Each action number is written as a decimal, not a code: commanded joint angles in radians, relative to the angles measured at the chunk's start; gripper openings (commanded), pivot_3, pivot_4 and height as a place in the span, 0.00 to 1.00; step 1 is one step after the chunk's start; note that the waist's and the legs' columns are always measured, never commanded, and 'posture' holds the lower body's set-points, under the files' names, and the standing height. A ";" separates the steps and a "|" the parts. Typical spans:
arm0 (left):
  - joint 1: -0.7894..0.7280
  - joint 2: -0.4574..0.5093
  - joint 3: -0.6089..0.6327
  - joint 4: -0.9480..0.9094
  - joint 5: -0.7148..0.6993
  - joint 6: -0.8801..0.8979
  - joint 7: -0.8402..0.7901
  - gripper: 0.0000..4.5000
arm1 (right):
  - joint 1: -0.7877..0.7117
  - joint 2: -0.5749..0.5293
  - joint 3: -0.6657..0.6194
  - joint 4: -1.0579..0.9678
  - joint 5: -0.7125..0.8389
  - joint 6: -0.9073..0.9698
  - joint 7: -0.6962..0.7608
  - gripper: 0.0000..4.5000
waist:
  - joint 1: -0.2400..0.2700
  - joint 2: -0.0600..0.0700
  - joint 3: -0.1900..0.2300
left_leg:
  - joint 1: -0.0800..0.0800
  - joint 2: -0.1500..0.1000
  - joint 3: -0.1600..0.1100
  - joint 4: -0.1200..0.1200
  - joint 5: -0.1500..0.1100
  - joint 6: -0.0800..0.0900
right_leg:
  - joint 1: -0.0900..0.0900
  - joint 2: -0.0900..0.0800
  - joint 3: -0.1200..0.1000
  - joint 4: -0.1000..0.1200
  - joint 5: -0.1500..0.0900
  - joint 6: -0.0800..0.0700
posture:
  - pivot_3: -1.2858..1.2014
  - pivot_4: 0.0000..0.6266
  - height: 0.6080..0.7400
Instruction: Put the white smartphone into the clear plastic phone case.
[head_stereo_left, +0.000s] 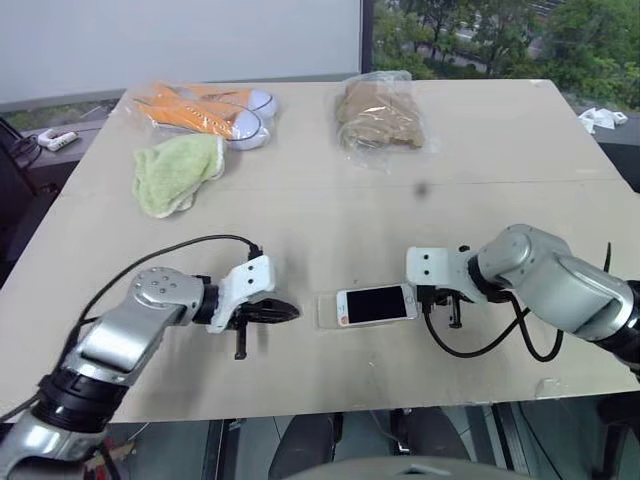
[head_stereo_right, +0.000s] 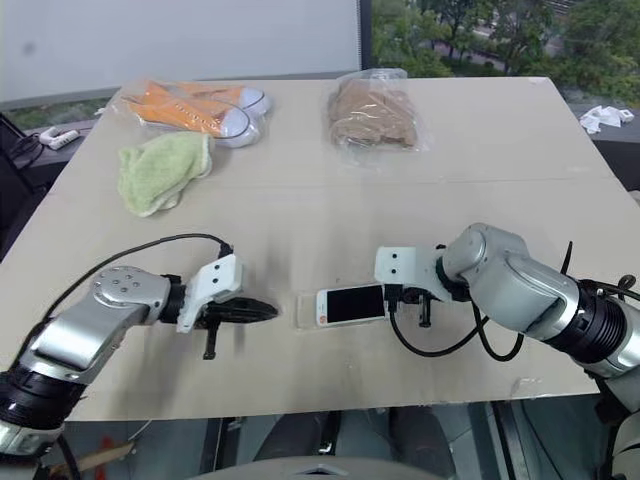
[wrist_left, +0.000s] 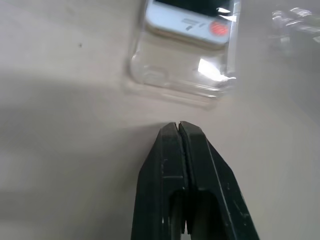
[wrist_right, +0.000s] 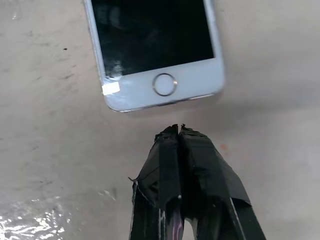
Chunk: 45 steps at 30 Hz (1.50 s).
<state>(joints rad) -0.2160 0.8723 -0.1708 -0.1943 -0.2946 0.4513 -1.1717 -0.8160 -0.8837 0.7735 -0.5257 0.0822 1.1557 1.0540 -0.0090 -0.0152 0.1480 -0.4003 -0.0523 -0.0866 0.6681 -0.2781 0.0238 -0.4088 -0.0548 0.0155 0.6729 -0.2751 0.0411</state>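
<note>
Left gripper (wrist_left: 178, 125) clenched on nothing, just left of the clear plastic phone case (wrist_left: 182, 80). The white smartphone (head_stereo_left: 376, 304), black screen up, lies partly in it. Right gripper (wrist_right: 176, 129) clenched beside the phone's home-button end.

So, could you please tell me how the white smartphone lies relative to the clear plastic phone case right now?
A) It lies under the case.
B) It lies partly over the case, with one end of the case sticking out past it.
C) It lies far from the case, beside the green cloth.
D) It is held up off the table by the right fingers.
B: the white smartphone lies flat on the table, and one end of the clear plastic phone case pokes out beyond the phone's end.
</note>
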 joint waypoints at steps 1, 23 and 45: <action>-0.023 -0.085 -0.034 0.042 0.018 -0.058 0.029 0.00 | -0.023 0.010 -0.006 -0.033 -0.004 0.017 -0.014 0.01 | 0.002 0.000 0.000 | 0.000 0.000 0.000 0.000 0.000 0.000 | 0.000 0.000 0.000 0.000 0.000 0.000 | 0.52 0.24 1.00; -0.069 -0.263 -0.089 0.147 0.076 -0.143 0.031 0.00 | -0.022 0.029 -0.007 -0.035 0.022 0.076 -0.073 0.01 | 0.004 0.000 -0.001 | 0.001 -0.001 -0.001 0.001 0.000 0.000 | 0.001 0.000 0.000 0.001 0.000 0.000 | 0.52 0.24 1.00; -0.067 -0.275 -0.095 0.146 0.090 -0.150 0.018 0.00 | -0.037 0.142 0.002 -0.060 0.072 0.153 -0.123 0.01 | -0.005 0.000 -0.003 | 0.004 0.000 -0.001 0.001 0.000 0.000 | 0.002 0.000 0.000 0.004 0.000 0.000 | 0.52 0.24 1.00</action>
<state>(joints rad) -0.2903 0.6222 -0.2213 -0.0412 -0.2150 0.3066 -1.1580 -0.8333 -0.7977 0.7880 -0.5320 0.1149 1.3355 0.9300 -0.0140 -0.0154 0.1451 -0.3964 -0.0527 -0.0872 0.6694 -0.2779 0.0237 -0.4070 -0.0549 0.0157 0.6769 -0.2750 0.0411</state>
